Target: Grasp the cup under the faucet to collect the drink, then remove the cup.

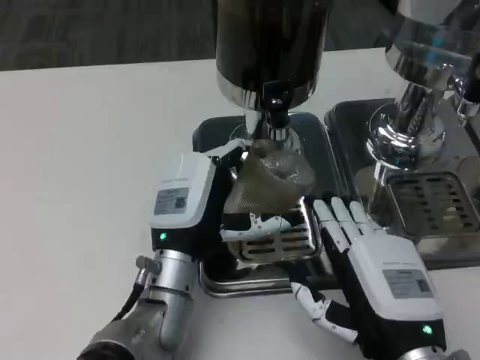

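The left hand (196, 201) stood over the near left part of the drip tray (259, 279), its white back toward the camera and its fingers wrapped round the cup (268, 184), gripping it from the left. The forearm rose from the lower left of the head view and leaned inward toward the dispenser (270, 45). The cup was held above the slotted grate (289, 238), clear of it as far as could be judged, and sat directly to the right of the palm. Its long axis was tilted, the mouth leaning up and back toward the faucet (276, 116), which hung just above the rim. The mouth appeared to lie under the outlet, or nearly so; whether liquid was flowing could not be told. The coming move therefore turned on this vertical alignment of cup mouth and faucet.

The right hand (375, 266) rested on the right edge of the drip tray, just beside the grate, fingers extended, apart and holding nothing. It lay near the cup but did not touch it. Further right, a second dispenser (420, 90) stood on its own tray on the worktop (90, 150)
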`<state>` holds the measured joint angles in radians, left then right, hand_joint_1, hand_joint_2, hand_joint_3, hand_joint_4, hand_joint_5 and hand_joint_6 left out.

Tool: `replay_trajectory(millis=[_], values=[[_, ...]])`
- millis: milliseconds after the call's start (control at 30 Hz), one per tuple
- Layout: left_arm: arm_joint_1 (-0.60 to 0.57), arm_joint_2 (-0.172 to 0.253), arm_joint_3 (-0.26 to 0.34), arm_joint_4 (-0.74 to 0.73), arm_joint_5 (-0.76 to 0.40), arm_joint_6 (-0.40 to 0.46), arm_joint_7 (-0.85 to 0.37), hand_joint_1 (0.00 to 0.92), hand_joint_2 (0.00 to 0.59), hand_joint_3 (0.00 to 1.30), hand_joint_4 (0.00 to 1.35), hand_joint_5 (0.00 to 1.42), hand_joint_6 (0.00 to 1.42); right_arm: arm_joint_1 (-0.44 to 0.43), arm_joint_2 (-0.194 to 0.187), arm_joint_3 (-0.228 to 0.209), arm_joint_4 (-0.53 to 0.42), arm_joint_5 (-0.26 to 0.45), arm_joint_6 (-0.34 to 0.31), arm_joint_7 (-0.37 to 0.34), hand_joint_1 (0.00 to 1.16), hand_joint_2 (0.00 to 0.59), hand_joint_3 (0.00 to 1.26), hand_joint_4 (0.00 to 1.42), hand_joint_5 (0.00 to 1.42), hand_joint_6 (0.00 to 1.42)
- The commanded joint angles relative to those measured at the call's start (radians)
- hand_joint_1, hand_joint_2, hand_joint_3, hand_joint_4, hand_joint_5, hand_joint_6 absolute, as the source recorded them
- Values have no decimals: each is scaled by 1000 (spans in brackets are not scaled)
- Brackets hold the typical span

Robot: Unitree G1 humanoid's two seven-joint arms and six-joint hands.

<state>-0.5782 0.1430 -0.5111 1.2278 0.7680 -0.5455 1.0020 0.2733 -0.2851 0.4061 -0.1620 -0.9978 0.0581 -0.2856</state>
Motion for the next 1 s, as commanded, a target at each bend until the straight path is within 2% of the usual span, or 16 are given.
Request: replay_trajectory(millis=[33, 233, 433, 700, 1000], values=[[-48, -24, -16, 3, 7, 4, 15, 708, 0, 594, 782, 942, 1181, 20, 6, 2, -21, -12, 18, -1, 299, 441, 44, 0, 0, 128], [-36, -25, -27, 15, 10, 21, 30, 705, 0, 596, 779, 939, 1180, 29, 7, 4, -28, -10, 24, 1, 299, 441, 44, 0, 0, 128], [-14, -29, -41, 32, 19, 37, 17, 733, 0, 639, 831, 993, 1209, 36, 7, 4, -33, -9, 26, 3, 299, 441, 44, 0, 0, 128], [31, -6, -82, 28, 43, 45, 47, 750, 0, 660, 851, 1009, 1240, 32, 0, -2, -27, 6, 17, 6, 299, 441, 44, 0, 0, 128], [60, 16, -77, 22, 29, 43, 67, 626, 0, 595, 772, 994, 1218, 20, -5, -10, -10, 27, 7, 10, 299, 441, 44, 0, 0, 128]])
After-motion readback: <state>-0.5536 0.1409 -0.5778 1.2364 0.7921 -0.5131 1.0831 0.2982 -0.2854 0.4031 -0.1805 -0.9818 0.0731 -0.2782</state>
